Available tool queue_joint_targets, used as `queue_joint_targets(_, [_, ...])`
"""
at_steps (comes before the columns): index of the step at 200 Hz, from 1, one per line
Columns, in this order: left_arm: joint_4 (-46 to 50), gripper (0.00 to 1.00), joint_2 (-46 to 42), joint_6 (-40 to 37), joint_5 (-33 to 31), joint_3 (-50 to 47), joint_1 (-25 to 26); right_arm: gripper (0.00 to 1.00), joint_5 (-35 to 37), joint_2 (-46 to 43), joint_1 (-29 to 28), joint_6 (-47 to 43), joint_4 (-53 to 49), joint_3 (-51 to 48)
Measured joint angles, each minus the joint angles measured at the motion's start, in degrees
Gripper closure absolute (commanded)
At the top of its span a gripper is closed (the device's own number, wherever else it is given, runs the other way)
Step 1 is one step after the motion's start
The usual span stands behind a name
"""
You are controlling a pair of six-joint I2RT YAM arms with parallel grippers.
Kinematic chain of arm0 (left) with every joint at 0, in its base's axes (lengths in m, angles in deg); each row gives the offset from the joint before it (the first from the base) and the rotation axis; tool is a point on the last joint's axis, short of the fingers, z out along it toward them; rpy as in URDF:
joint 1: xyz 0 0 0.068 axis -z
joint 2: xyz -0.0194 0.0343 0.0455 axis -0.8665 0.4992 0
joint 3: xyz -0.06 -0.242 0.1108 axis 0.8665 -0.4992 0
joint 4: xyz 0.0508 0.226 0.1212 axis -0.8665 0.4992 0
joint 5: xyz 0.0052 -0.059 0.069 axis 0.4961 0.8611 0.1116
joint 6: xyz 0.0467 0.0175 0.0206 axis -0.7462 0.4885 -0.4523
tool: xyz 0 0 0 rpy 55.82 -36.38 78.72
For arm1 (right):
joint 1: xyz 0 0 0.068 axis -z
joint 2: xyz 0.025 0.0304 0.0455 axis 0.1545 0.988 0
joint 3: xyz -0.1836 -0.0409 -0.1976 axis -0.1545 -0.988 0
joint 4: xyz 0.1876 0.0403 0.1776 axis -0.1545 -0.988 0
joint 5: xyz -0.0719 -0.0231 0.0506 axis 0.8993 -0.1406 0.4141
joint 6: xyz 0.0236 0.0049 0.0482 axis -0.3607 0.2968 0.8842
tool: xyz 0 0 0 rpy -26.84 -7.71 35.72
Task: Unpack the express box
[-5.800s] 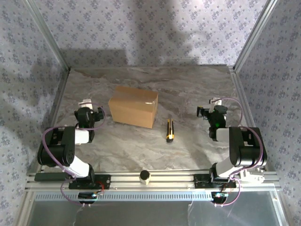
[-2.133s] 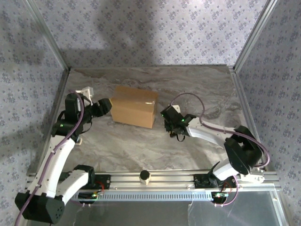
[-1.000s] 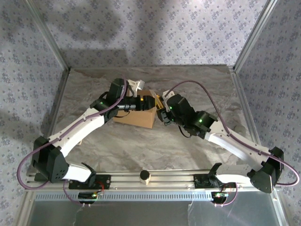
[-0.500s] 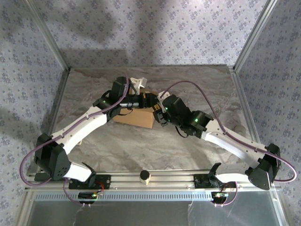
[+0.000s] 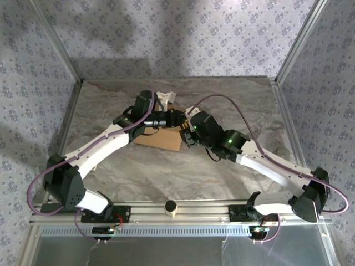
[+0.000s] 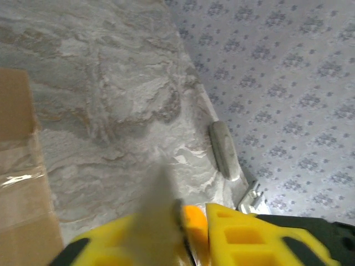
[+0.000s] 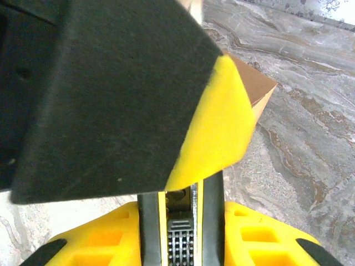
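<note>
Over mid-table: both arms reach in and meet right above the express box [image 5: 160, 139], wrists nearly nose to nose.
Express box: sits in the middle of the marble table [image 5: 233, 100], flat on its base, flaps shut, glossy tape across the top in the left wrist view.
Long axis: runs left to right across the top view, a little skewed; the long tan side faces the arm bases.
In the way: the two wrists and a purple cable [image 5: 222, 100] cover most of the box top from above; the near side face shows.
Right gripper [image 5: 187, 133]: clamped on a yellow-and-black utility knife [image 7: 180, 233], the ridged slider sitting between its yellow fingers, at the box's right end.
Left gripper [image 5: 176, 118]: jaws closed down, right at the knife; whether they pinch it, can't tell, the close-up is blurred.
Around: a grey oblong object [image 6: 224, 149] lies by the right wall, well apart from the box; a small cream cylinder [image 5: 170, 207] stands on the front rail between the bases.
</note>
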State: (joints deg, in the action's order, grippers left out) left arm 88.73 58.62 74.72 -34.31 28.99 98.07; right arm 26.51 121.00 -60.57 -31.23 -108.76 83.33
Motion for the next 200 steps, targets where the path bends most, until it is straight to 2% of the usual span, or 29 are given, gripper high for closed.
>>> queue_joint_targets(6, [-0.09, 1.0, 0.0, 0.09, 0.11, 0.07, 0.0, 1.0, 0.13, 0.02, 0.0, 0.0, 0.11, 0.0])
queue_joint_targets(47, [-0.5, 1.0, 0.46, -0.04, 0.31, 0.09, -0.09, 0.98, 0.5, 0.42, 0.04, 0.07, 0.22, 0.0])
queue_joint_targets(70, [-0.74, 1.0, 0.87, 0.0, 0.31, 0.09, -0.13, 0.8, 0.72, 0.74, 0.17, 0.68, 0.2, 0.0])
queue_joint_targets(83, [-1.03, 1.0, 1.07, 0.22, 0.33, 0.09, -0.13, 0.65, 0.63, 0.76, 0.37, 1.07, 0.2, 0.0])
queue_joint_targets(103, [-1.31, 1.0, 1.11, 0.61, 0.26, 0.09, -0.11, 0.52, 0.2, 0.76, 0.72, 1.51, 0.35, -0.02])
queue_joint_targets(149, [-1.68, 1.0, 1.11, 2.58, -1.03, 0.07, -0.02, 0.38, -1.18, 0.39, 0.98, 3.85, 3.8, -1.33])
queue_joint_targets(200, [-3.54, 1.0, 1.11, 4.81, -2.78, 0.07, -0.02, 0.28, -2.86, -3.08, 1.57, 5.86, 5.77, -4.42])
